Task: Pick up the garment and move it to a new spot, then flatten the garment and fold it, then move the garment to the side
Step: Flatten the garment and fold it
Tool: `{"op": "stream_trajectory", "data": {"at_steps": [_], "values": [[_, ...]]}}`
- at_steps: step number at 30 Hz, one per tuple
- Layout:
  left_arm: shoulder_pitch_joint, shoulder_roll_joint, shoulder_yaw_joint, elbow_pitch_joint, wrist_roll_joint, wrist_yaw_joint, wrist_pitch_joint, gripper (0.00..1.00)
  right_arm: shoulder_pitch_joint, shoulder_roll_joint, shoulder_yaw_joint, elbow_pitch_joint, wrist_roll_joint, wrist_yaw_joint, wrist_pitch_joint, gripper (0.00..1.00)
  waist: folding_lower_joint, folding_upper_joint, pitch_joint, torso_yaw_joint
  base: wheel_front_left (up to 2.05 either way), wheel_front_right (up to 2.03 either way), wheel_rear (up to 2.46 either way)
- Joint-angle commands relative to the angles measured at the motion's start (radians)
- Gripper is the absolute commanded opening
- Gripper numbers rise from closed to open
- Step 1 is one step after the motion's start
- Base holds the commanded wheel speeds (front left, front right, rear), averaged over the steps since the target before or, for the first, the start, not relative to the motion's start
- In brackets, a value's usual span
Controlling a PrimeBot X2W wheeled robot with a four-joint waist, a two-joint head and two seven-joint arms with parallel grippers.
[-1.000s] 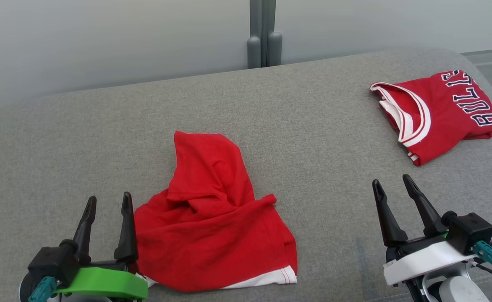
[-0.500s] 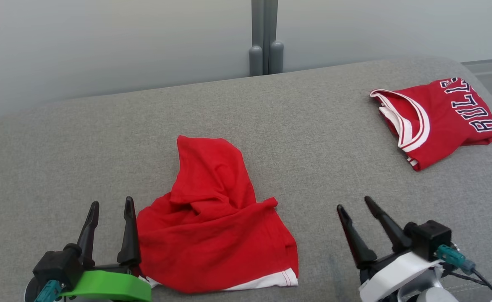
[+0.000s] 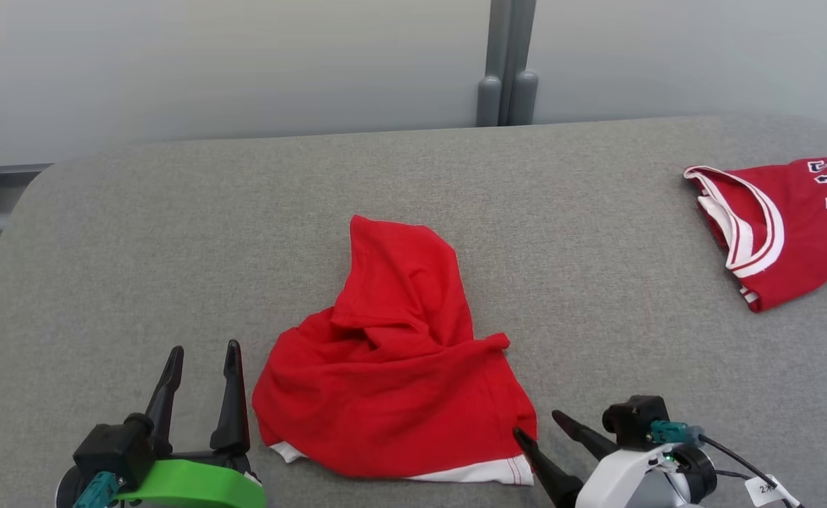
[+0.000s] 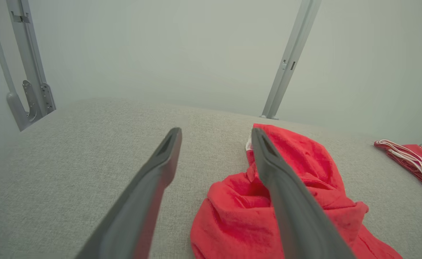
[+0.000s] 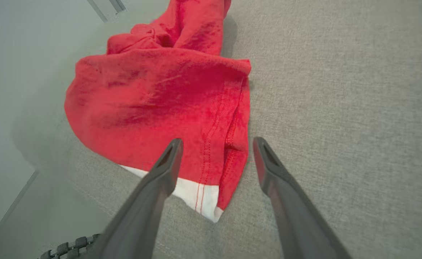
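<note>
One crumpled red garment (image 3: 392, 395), woven grey table top.

From head: high, looking forward and down across grey fabric desk (image 3: 173, 233) to wall (image 3: 244, 63). From left wrist: low, near surface, facing along left tool (image 4: 215, 130) toward wall. From right wrist: close, tilted down (nearest of three) along right tool (image 5: 217, 140). Shared by all: crumpled red garment (image 3: 392, 374); folded jersey (image 3: 794, 226) in head and left wrist.
</note>
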Motion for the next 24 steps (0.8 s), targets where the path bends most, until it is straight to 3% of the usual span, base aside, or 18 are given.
{"op": "stream_trajectory", "data": {"at_steps": [1,12,24], "values": [[-0.008,0.0,0.001,0.004,0.0,0.0,0.001,1.0,-0.007,-0.003,0.006,0.011,0.015,0.0,0.008,1.0,0.0,0.0,0.005,0.027,0.0,0.0,0.0],[-0.019,0.001,-0.002,0.017,-0.011,-0.004,0.003,1.0,-0.043,0.012,0.044,0.118,0.039,0.0,0.05,1.0,0.0,0.0,0.013,0.066,0.0,0.0,0.0],[-0.032,0.004,-0.011,0.022,-0.02,-0.007,0.007,1.0,-0.068,0.064,0.009,0.244,-0.006,0.0,0.088,1.0,0.0,0.0,0.027,0.094,0.0,0.0,0.0]]}}
